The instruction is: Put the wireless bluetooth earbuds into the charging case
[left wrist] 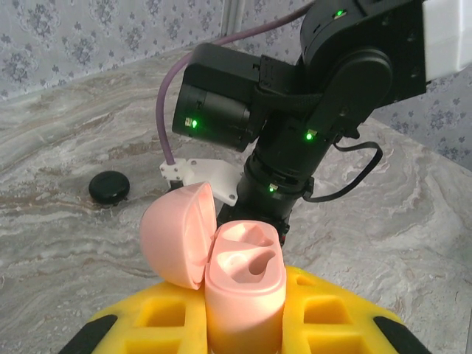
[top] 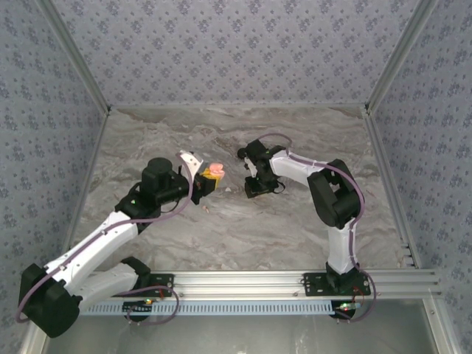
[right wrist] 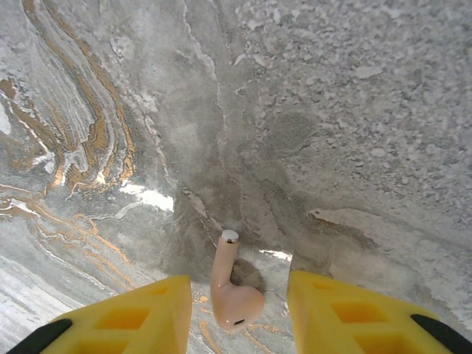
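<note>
left gripper (left wrist: pixel 243 324): clamped on the pink charging case (left wrist: pixel 243 287), upright.
lid (left wrist: pixel 177 232): swung open leftward, moulded wells showing.
right gripper (right wrist: pixel 237 295): fingers spread astride a pink earbud (right wrist: pixel 225 265), apart from it.
earbud: lying on the marble table (right wrist: pixel 332 110).
black disc (left wrist: pixel 109 186): on the table beyond the case.

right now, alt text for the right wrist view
A pale pink earbud lies on the grey marbled table between the two yellow fingers of the open right gripper, touching neither. Its stem points away from the camera.
</note>
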You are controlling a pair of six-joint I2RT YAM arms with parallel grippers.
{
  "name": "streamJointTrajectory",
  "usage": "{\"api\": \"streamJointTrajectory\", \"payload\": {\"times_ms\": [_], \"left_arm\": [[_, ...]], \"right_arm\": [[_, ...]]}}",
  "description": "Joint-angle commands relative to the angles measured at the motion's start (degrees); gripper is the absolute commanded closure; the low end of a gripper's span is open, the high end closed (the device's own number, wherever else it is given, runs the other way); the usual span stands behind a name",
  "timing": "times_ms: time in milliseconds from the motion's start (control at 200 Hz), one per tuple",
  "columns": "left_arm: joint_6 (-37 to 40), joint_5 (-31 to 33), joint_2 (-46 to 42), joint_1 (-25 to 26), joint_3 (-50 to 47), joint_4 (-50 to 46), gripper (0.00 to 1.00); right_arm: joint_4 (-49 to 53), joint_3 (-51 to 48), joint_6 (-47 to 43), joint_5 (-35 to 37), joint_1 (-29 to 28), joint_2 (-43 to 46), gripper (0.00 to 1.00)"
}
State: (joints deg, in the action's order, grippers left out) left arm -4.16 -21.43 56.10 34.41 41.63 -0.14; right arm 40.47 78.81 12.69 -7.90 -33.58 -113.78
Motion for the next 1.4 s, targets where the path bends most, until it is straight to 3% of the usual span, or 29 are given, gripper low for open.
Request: {"api": "streamJointTrajectory", "payload": {"times_ms": [0, 145, 415, 515, 1394], "left_arm": [[-0.09, -0.74, -0.11, 0.63, 2.03, 1.72, 0.83], [-0.1, -0.5, -0.11, 0.7, 2.23, 1.39, 0.83], [0.25, -0.12, -0.4, 0.75, 2.03, 1.03, 0.83], [0.38, 0.02, -0.39, 0.75, 1.9, 0.93, 0.83], [1.44, 1.68, -2.64, 0.75, 1.44, -1.09, 0.83]], "right_arm": [[2.77, 2.27, -1.65, -0.02, 0.9, 1.67, 0.58], [4.72, 5.45, -2.04, 1.91, 0.98, -0.35, 0.6], [6.22, 9.2, -1.71, 4.1, 0.97, -4.05, 0.85], [6.71, 10.28, -1.06, 5.12, 0.97, -5.41, 0.89], [9.84, 13.39, -3.94, 2.14, -3.97, -9.68, 0.89]]}}
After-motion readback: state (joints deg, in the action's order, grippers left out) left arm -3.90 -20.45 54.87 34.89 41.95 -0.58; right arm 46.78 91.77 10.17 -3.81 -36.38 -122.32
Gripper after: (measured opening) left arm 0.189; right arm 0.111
